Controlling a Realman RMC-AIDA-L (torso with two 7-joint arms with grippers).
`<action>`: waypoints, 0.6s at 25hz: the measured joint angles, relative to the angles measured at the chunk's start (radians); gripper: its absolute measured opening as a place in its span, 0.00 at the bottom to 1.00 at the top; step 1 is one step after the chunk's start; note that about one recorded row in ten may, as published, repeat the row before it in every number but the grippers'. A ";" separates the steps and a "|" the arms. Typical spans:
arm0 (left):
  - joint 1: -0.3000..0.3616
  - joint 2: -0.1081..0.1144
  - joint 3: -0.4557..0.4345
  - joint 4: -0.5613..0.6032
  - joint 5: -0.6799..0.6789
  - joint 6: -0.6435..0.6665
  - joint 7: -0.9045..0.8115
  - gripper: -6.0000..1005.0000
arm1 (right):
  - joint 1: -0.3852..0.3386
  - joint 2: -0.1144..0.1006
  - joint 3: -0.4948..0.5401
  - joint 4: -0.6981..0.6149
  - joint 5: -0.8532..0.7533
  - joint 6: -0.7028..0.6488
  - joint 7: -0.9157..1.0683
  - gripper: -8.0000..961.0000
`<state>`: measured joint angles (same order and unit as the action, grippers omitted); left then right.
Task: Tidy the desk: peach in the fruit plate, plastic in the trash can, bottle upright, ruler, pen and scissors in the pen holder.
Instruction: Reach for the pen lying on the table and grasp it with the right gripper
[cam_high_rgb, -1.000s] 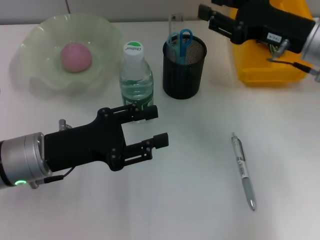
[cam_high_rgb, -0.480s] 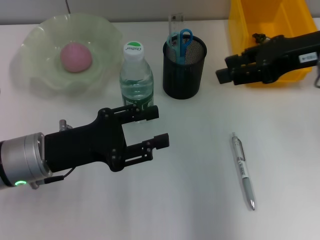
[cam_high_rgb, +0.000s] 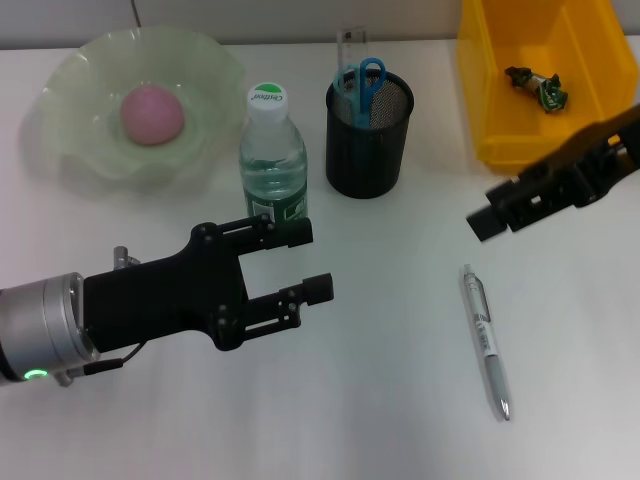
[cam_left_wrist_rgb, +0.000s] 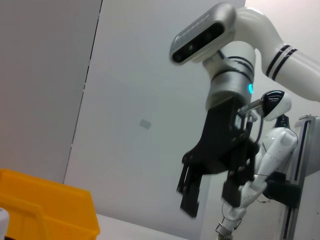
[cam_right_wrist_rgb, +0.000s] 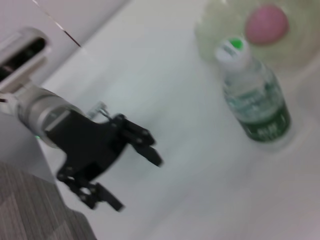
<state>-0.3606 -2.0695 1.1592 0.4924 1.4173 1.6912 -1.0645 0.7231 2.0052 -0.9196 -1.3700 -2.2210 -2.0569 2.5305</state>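
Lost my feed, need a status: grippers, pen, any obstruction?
Left gripper open, empty, beside the bottle. Right gripper above the pen, empty, not touching. Pen flat on the desk, nothing blocking it.

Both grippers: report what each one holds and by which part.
Nothing is held. The left gripper is open and empty near the bottle; the right gripper above the pen carries nothing visible.

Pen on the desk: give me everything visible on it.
The pen is slim, silver-grey, with a pale barrel, a clip near its far end and a metallic tip pointing toward the robot. It lies flat on the white desk, slightly angled, touching nothing else. The right gripper hangs beyond its far end, clear of it. It is not yet in the pen holder.
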 joint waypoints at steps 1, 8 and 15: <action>0.000 0.000 0.000 0.000 0.000 0.000 0.000 0.62 | 0.010 -0.002 -0.002 0.018 -0.028 -0.001 0.010 0.52; 0.006 0.000 0.005 0.000 0.000 0.002 0.012 0.62 | 0.097 0.015 -0.043 0.170 -0.298 0.018 0.092 0.66; 0.007 -0.002 0.006 0.000 0.001 0.003 0.013 0.62 | 0.188 0.060 -0.108 0.251 -0.478 0.037 0.143 0.66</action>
<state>-0.3538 -2.0718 1.1657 0.4924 1.4180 1.6939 -1.0518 0.9115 2.0648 -1.0273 -1.1194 -2.6992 -2.0197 2.6735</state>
